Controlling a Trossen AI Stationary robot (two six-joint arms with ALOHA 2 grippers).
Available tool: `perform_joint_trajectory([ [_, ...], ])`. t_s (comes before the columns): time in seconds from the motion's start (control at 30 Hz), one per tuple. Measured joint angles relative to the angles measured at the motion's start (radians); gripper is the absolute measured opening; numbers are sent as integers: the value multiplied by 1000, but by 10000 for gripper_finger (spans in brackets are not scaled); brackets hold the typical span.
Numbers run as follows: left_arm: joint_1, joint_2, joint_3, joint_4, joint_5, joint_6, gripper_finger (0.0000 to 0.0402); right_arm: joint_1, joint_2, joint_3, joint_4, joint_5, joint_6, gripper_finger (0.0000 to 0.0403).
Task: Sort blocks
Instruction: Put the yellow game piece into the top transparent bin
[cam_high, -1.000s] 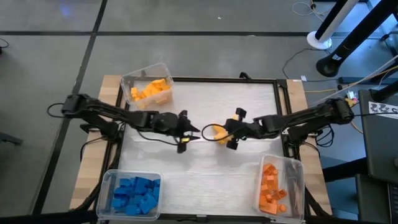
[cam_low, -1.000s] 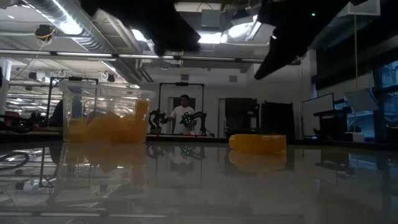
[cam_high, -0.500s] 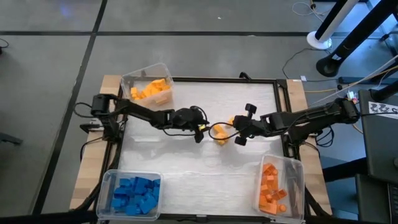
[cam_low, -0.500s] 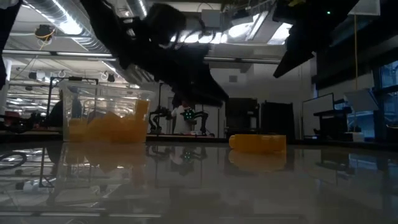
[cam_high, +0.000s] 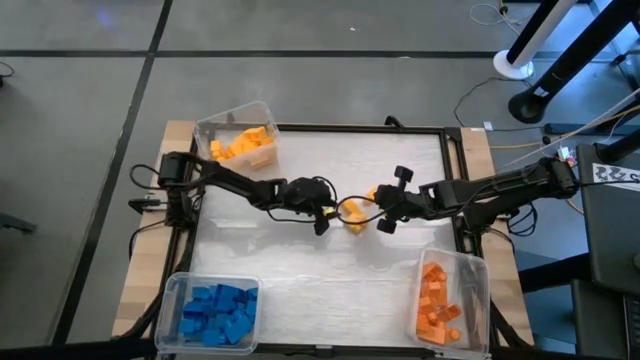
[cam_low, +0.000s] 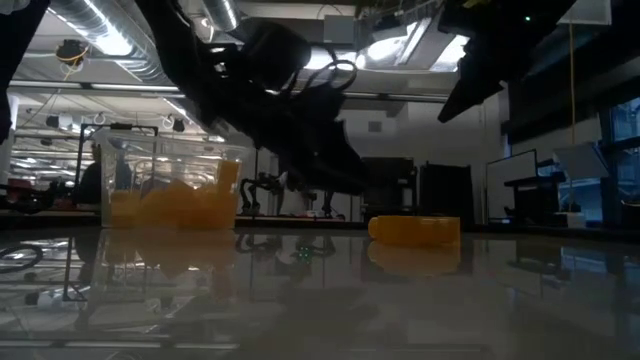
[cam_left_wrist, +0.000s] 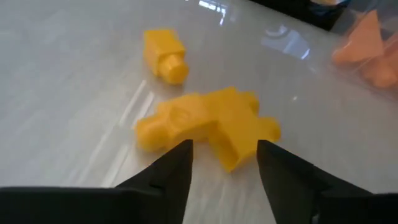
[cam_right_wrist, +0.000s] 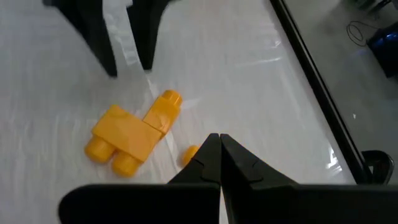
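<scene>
A cluster of joined yellow blocks (cam_high: 352, 211) (cam_left_wrist: 205, 121) (cam_right_wrist: 130, 132) lies flat near the table's middle. A single yellow block (cam_left_wrist: 165, 53) (cam_high: 372, 193) lies just beyond it. My left gripper (cam_high: 326, 213) (cam_left_wrist: 222, 155) is open and low, on the cluster's left side, with a finger on either side of its near corner and not touching it. My right gripper (cam_high: 380, 208) (cam_right_wrist: 217, 142) is shut and hangs above the table just right of the cluster. In the low view the cluster (cam_low: 415, 228) rests on the tabletop.
A clear bin of yellow blocks (cam_high: 238, 135) (cam_low: 170, 190) stands at the far left corner. A bin of blue blocks (cam_high: 210, 310) is at the near left and a bin of orange blocks (cam_high: 448, 300) at the near right. A black frame (cam_high: 452, 180) borders the white table.
My left gripper has reached toward the table's right and come down low, up to the yellow cluster. My right gripper has drawn back toward the table's right edge, off the cluster. The yellow blocks have stayed where they were.
</scene>
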Motion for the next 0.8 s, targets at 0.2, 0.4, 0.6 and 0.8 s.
perform_joint_trajectory([
  [0.2, -11, 55, 45, 9, 3, -3, 206, 0, 0, 1, 6, -3, 0, 1],
  [0.4, -10, 109, 71, 9, 3, -23, 215, 0, 0, 1, 7, -12, 0, 1],
  [0.6, -10, 130, 74, 23, 3, -39, 211, 0, 0, 1, 5, -11, 0, 1],
  [0.8, -11, 151, 74, 43, 37, 12, 210, 0, 0, 1, 3, -12, 0, 1],
])
